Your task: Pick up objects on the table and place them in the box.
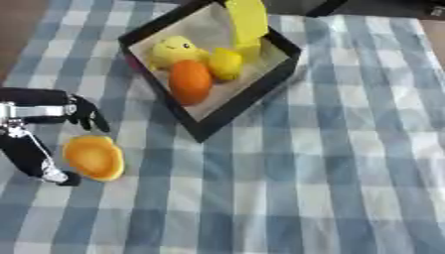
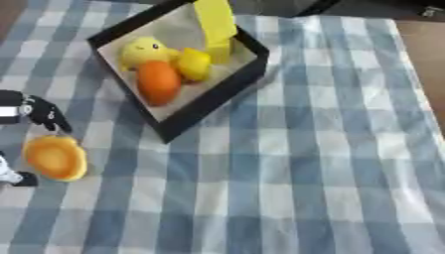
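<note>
A blue-and-white checked cloth (image 1: pixel 330 163) covers the table and fills nearly the whole view. The black box (image 1: pixel 228 111) sits on it toward the far side, turned cornerwise, its near corner pointing down the cloth. A tall yellow block (image 1: pixel 248 22) stands at the box's far right wall, rising above the rim. Inside the box lie an orange oval (image 1: pixel 190 82) near the middle, a yellow duck (image 1: pixel 174 50) behind it to the left, and a small yellow fruit (image 1: pixel 225 63) to its right, touching both.

The left hand (image 1: pixel 48 134) comes in at the left edge, well to the near left of the box. Its fingers (image 1: pixel 87 115) and thumb (image 1: pixel 52 174) are spread wide apart on either side of a round orange thing (image 1: pixel 94 158), which rests on the cloth outside the box. The thumb tip sits just beside the thing's near edge; the fingers stand clear above it, so the hand is released, not grasping.
</note>
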